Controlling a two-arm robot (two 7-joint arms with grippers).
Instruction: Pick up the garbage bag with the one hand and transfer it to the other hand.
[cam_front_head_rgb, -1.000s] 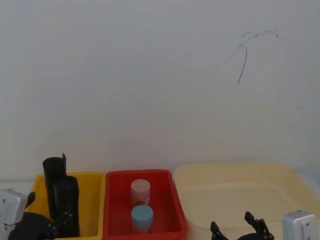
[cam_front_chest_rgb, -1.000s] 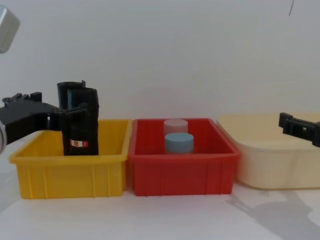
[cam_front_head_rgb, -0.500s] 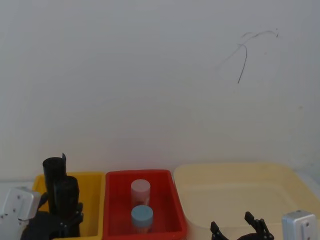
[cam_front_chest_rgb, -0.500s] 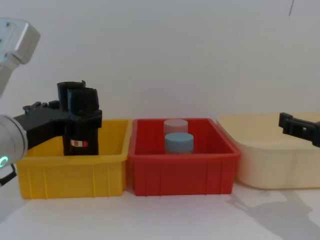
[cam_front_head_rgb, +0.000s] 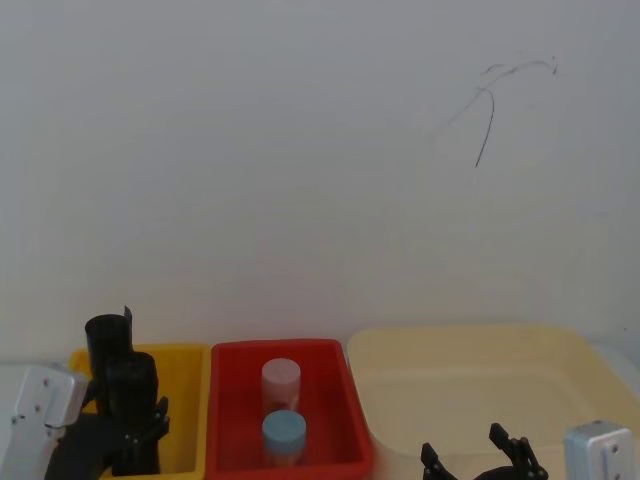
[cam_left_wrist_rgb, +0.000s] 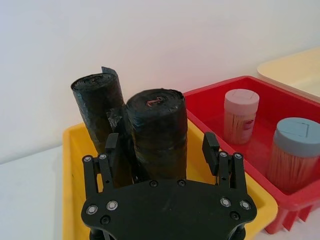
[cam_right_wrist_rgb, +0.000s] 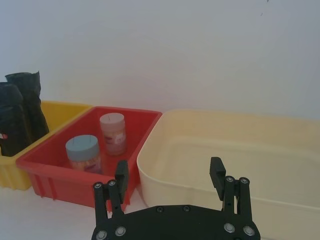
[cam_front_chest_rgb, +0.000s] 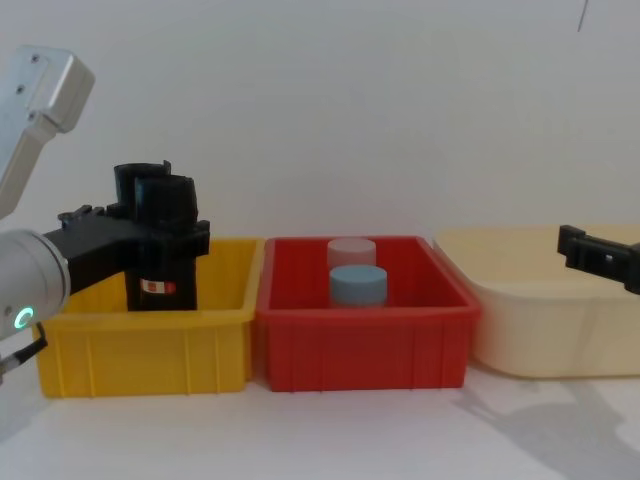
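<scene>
The garbage bag (cam_front_chest_rgb: 165, 250), a thick black crinkly roll with a red-and-white label, stands upright in the yellow bin (cam_front_chest_rgb: 150, 345). My left gripper (cam_front_chest_rgb: 172, 236) is level with the roll's upper half. In the left wrist view the left gripper (cam_left_wrist_rgb: 160, 146) is open, one finger on each side of the garbage bag (cam_left_wrist_rgb: 157, 125) with a small gap on both sides. From the head, the left gripper (cam_front_head_rgb: 140, 428) sits at the garbage bag (cam_front_head_rgb: 131, 400). My right gripper (cam_front_chest_rgb: 592, 252) hangs open over the cream tub, empty, far from the bag.
A slimmer black roll (cam_left_wrist_rgb: 97, 107) stands just behind the bag in the same bin. The red bin (cam_front_chest_rgb: 360, 345) in the middle holds a pink-lidded jar (cam_front_chest_rgb: 352, 250) and a blue-lidded jar (cam_front_chest_rgb: 358, 285). A cream tub (cam_front_chest_rgb: 540, 325) sits on the right. A white wall is close behind.
My left gripper has moved forward until its open fingers straddle the garbage bag, and the left arm has swung further into view. The right gripper has stayed still.
</scene>
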